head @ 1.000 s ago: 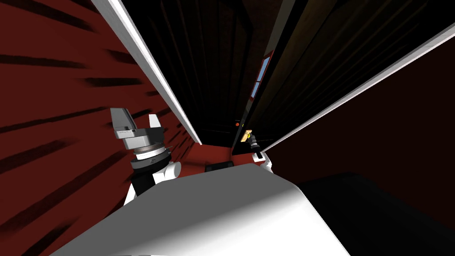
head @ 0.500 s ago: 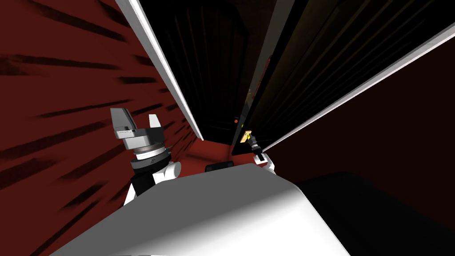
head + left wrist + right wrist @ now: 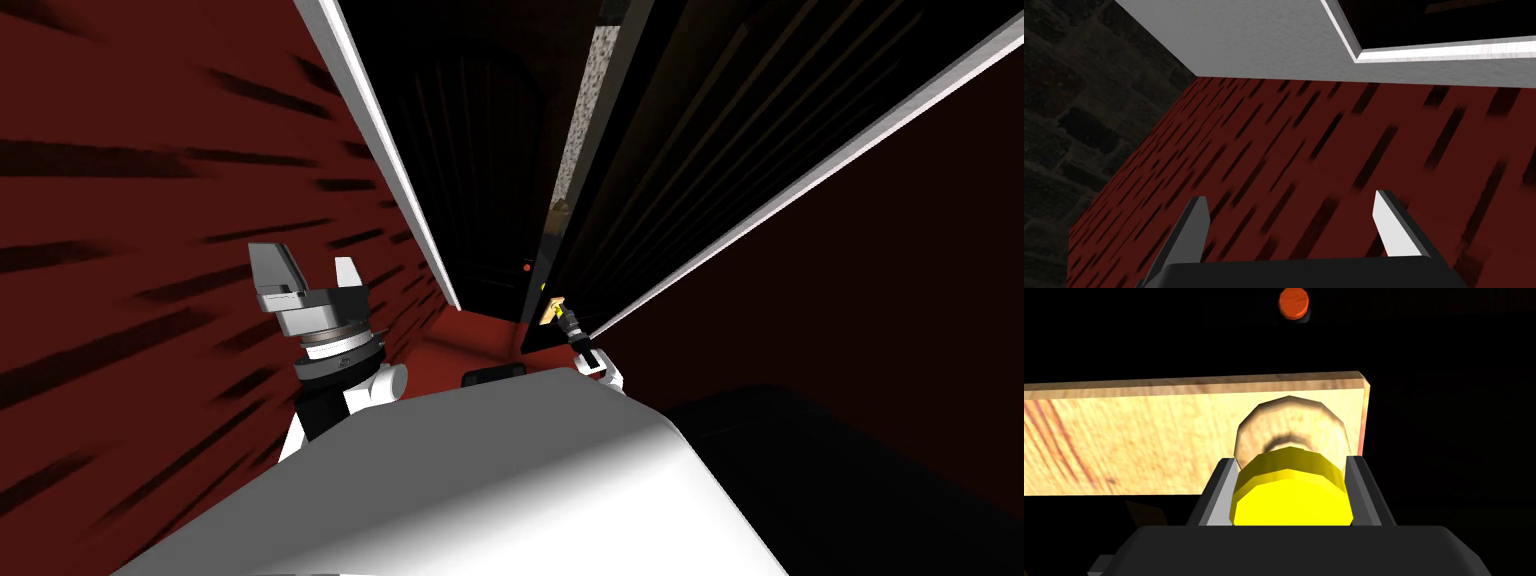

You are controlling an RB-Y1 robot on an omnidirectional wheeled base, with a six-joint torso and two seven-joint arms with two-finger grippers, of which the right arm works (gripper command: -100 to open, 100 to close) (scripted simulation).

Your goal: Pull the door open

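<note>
While right tool (image 3: 1290, 460) clamps, knob (image 3: 1291, 503) sits between.

The robot's left arm (image 3: 330, 400), white with a dark wrist collar, is bent upward on the near left. Its left gripper (image 3: 310, 268) points up and away, its 2 thin light grey fingers (image 3: 1194, 225) spread wide with nothing between them. The right arm (image 3: 592, 360) stretches far forward on the right. The right gripper (image 3: 556, 308) presses its 2 fingers against the sides of a round yellow knob (image 3: 1291, 500).
</note>
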